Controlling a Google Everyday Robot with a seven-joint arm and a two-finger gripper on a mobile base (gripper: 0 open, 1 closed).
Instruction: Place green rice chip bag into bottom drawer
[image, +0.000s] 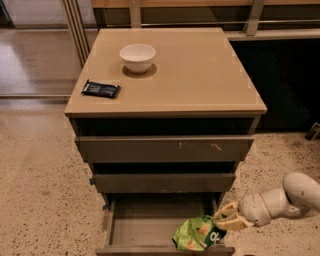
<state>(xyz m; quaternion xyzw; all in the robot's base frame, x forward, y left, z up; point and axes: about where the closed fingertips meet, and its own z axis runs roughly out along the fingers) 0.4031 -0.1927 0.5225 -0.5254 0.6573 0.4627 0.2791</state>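
Note:
The green rice chip bag (196, 233) hangs crinkled over the front right corner of the open bottom drawer (142, 220), with its dark end towards the right. My gripper (223, 219) reaches in from the right over the drawer's right side. Its tan fingers (231, 224) hold the bag's right edge. The white arm (285, 200) stretches away to the right above the floor. The middle drawer (162, 182) and the scratch-marked top drawer (165, 148) sit just above, pulled out only slightly.
On the cabinet top (200, 75) stand a white bowl (137, 56) and a small flat dark blue packet (101, 89). Speckled floor (40, 200) surrounds the cabinet. Metal frame legs (75, 27) stand at the back left, and a dark panel at the back right.

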